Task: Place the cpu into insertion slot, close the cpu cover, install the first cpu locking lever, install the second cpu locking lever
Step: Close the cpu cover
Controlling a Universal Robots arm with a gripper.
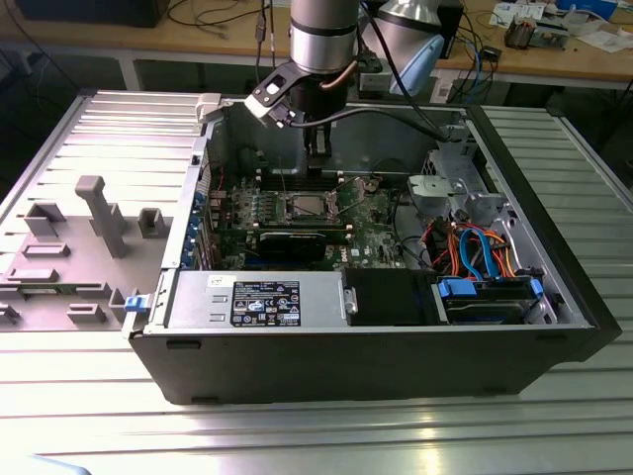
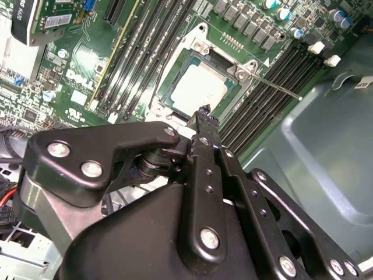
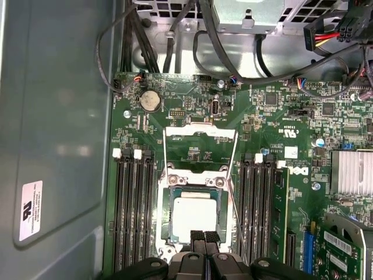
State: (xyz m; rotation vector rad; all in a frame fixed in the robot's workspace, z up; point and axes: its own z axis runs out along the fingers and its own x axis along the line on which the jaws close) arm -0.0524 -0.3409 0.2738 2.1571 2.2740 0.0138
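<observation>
The cpu [image 3: 194, 213], a silver-grey square, lies in the insertion slot [image 3: 166, 233] on the green motherboard, and shows in the second wrist view as the cpu [image 2: 198, 90]. The cpu cover [image 3: 201, 131] stands flipped back from the socket, with board showing through its opening. Two thin wire levers [image 3: 235, 198] are raised beside it; one lever [image 2: 274, 86] sticks out to the side. My gripper [image 3: 204, 236] hovers just above the socket's edge, its fingers together and nothing between them. In the exterior view my gripper [image 1: 318, 150] hangs over the cpu [image 1: 302, 206].
Long black memory slots [image 3: 133, 216] flank the socket on both sides. The case's metal wall [image 3: 52, 146] rises close by. A power supply [image 1: 255, 299], a drive bay [image 1: 490, 297] and bundled cables [image 1: 465, 242] fill the case's front and the exterior view's right.
</observation>
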